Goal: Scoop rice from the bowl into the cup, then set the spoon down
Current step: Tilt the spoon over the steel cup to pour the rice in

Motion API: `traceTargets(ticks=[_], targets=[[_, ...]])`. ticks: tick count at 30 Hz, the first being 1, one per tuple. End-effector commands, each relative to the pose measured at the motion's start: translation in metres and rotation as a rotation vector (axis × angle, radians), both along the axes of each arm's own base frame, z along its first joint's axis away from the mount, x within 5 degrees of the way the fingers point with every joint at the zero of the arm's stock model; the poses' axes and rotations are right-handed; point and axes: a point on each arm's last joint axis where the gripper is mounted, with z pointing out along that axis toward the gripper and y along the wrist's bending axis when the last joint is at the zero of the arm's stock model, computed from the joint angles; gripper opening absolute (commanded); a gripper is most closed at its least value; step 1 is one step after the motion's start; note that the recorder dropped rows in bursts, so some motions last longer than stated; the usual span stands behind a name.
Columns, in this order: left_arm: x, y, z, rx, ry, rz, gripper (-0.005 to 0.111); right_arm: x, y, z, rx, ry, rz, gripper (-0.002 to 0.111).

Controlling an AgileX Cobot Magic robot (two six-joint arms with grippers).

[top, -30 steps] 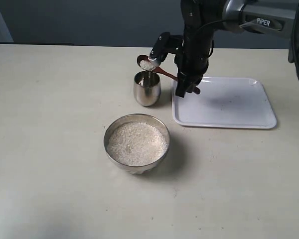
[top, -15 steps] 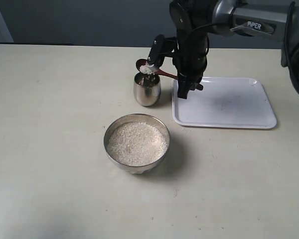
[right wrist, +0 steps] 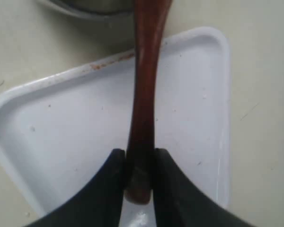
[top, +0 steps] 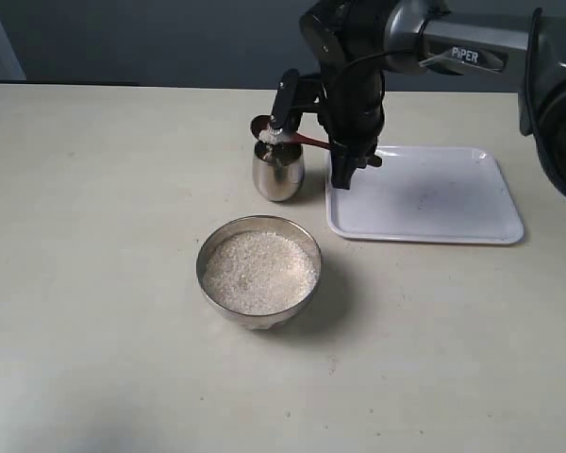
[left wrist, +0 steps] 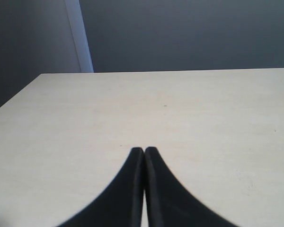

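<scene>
The steel bowl point(top: 258, 271) holds a heap of rice point(top: 258, 272) at the table's middle. Behind it stands the small steel cup point(top: 278, 171). My right gripper point(top: 349, 162) is shut on the handle end of the dark wooden spoon point(top: 307, 142), whose scoop is tipped over the cup's rim with white grains point(top: 267, 138) on it. In the right wrist view the spoon handle point(right wrist: 144, 94) runs away from the gripper point(right wrist: 140, 156) over the tray. My left gripper point(left wrist: 144, 151) is shut on nothing, above bare table; it is out of the exterior view.
A white tray point(top: 443, 203) lies right of the cup, under the right arm; its rim point(right wrist: 52, 80) shows in the right wrist view. The bowl sits a short way in front of the cup.
The right gripper has turned a little in place, bringing the spoon's scoop down onto the cup's rim. The rice heap on the scoop has shrunk.
</scene>
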Motion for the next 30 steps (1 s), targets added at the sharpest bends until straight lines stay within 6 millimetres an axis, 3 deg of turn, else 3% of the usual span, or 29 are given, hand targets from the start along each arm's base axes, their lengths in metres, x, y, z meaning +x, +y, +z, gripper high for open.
traceTargets(ticks=[1, 30], targets=[[-0.0002, -0.0003, 0.0035, -0.014, -0.016, -0.003, 0.001, 0.0032, -0.004, 0.0053, -0.027, -0.041, -0.023, 0.0], [-0.0002, -0.0003, 0.0035, -0.014, -0.016, -0.003, 0.001, -0.0028, -0.0018, -0.0033, -0.086, -0.097, -0.046, 0.0]])
